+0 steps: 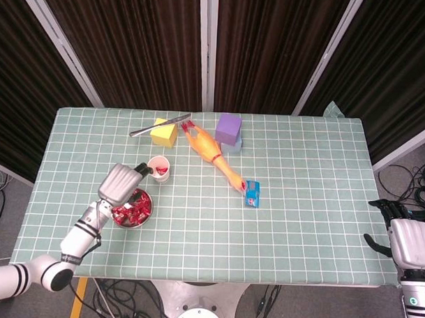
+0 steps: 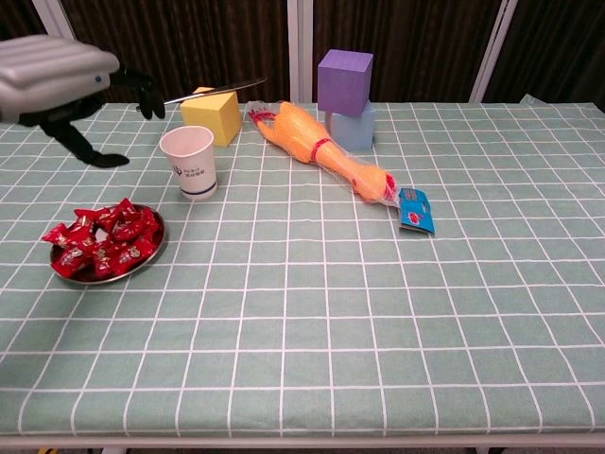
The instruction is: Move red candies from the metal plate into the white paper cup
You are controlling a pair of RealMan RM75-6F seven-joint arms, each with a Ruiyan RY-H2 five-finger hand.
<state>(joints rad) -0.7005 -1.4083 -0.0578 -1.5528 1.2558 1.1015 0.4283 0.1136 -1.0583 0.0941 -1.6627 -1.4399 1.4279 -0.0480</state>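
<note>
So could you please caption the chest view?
Open left hand above candy plate, beside the paper cup.

Left hand (image 1: 122, 182) raised over the table, fingers spread and empty, right hand (image 1: 409, 240) held higher beside the table edge

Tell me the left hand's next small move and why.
Probably lower the left hand onto the metal plate to pinch another red candy. Its fingers look spread and empty, the plate is still heaped, and the white paper cup already holds some red.

Overhead head view, low chest view
</note>
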